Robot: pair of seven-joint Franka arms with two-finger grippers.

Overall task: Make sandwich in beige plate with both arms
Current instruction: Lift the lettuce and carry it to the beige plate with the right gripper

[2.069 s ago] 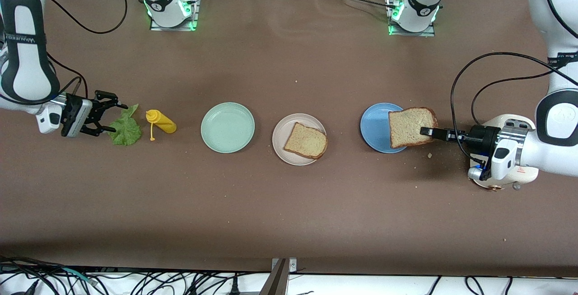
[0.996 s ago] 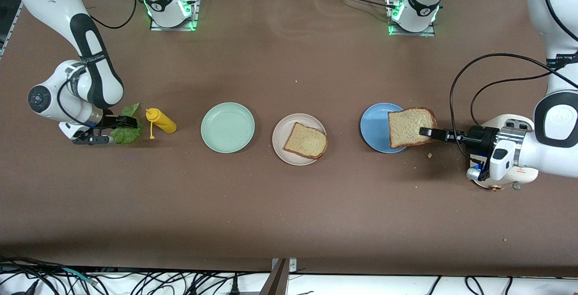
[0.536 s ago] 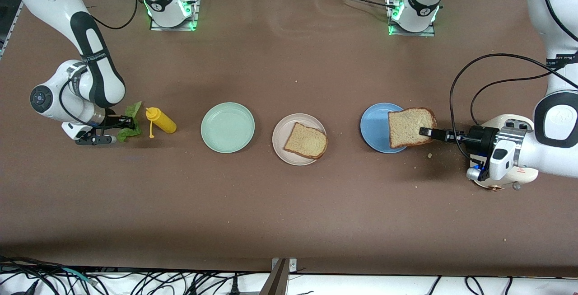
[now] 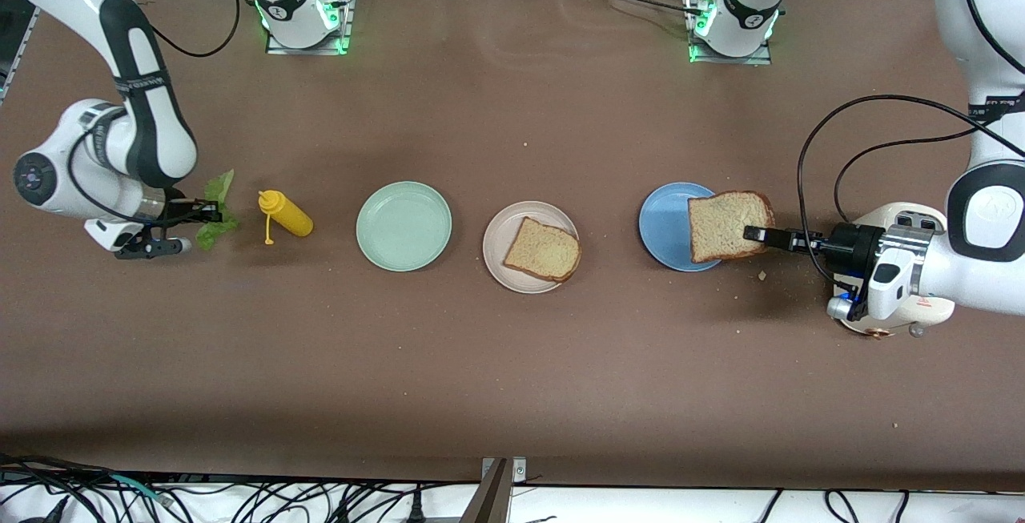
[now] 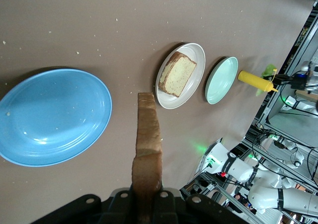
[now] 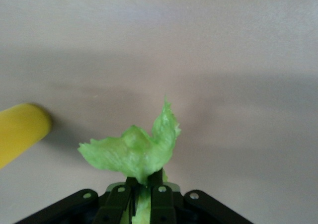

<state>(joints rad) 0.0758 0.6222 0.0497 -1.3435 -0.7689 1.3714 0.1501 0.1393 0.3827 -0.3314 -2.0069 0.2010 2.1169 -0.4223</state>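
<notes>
The beige plate (image 4: 498,244) sits mid-table with one toast slice (image 4: 543,249) lying on it; the left wrist view shows that plate (image 5: 193,91) and slice (image 5: 177,74) too. My left gripper (image 4: 757,233) is shut on the crust of a second toast slice (image 4: 725,225), held over the edge of the blue plate (image 4: 663,227). That slice shows edge-on (image 5: 148,139) between the left gripper's jaws (image 5: 147,204). My right gripper (image 4: 202,212) is shut on a crinkly green lettuce leaf (image 4: 217,204), raised over the table beside the yellow bottle. The leaf (image 6: 134,152) sticks out of the right gripper (image 6: 144,184).
A yellow squeeze bottle (image 4: 286,217) lies between the lettuce and an empty mint green plate (image 4: 403,226). Crumbs dot the brown table near the blue plate (image 5: 49,117). The mint plate (image 5: 221,80) and the bottle (image 5: 256,81) also appear in the left wrist view.
My right gripper has closed on the lettuce leaf, lifted it off the table and drawn it a little away from the yellow bottle. The left arm has held still with its toast.
</notes>
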